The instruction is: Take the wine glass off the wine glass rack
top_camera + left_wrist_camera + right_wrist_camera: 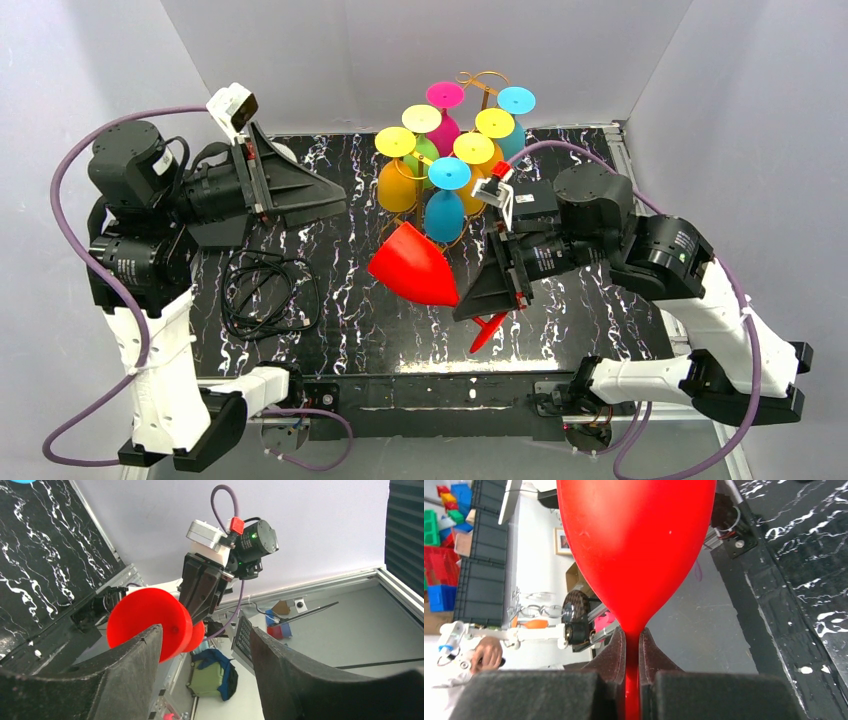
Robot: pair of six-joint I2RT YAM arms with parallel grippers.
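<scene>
Stem first: my right gripper is pinched tight on the thin neck of the red wine glass, just under the bowl, with the round foot poking out toward me. The glass lies tipped on its side, high over the black, white-veined table. It sits in front of the wine glass rack and clear of its wires. The bowl is clear of the tabletop. It looks like smooth, glossy, opaque plastic, tulip-shaped.

Further back on my left, the left gripper stands spread, with nothing between its matte black fingers. At the far edge, the thin golden wire rack carries other glasses in yellow, pink, cyan and orange, hung bowl-down.

I judge the lift-off done and the glass still held in the air. A set-down would call for swinging the glass upright and lowering its foot flat before I let go, since that slick stem could slip.
</scene>
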